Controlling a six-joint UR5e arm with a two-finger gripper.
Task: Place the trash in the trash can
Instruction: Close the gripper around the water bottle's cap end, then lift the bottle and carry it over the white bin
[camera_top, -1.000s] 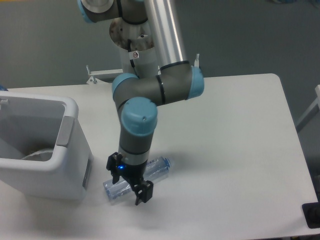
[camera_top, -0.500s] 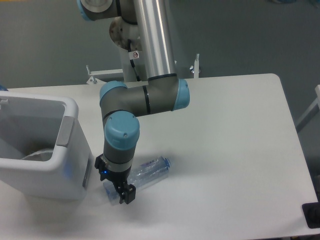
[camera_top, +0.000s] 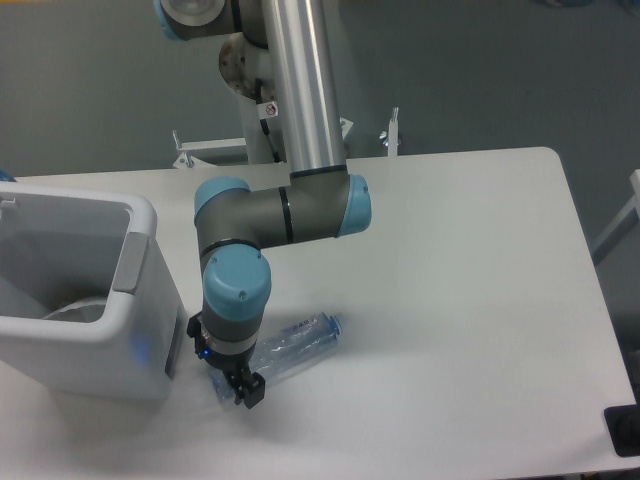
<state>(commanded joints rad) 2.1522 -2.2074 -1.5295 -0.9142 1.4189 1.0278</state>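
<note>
Gripping the bottle (camera_top: 295, 343) near its base, the gripper (camera_top: 240, 384) seems pinched on it; lift level and clear the trash can (camera_top: 140, 235) rim at left.

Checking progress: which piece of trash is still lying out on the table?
The water bottle, lying on its side under the gripper, beside the trash can.

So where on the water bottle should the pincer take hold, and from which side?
Across the body of the water bottle, coming down from above. It lies on its side on the table, cap pointing right, so the round barrel offers two opposite sides. The pincer is already low over its base end.
</note>
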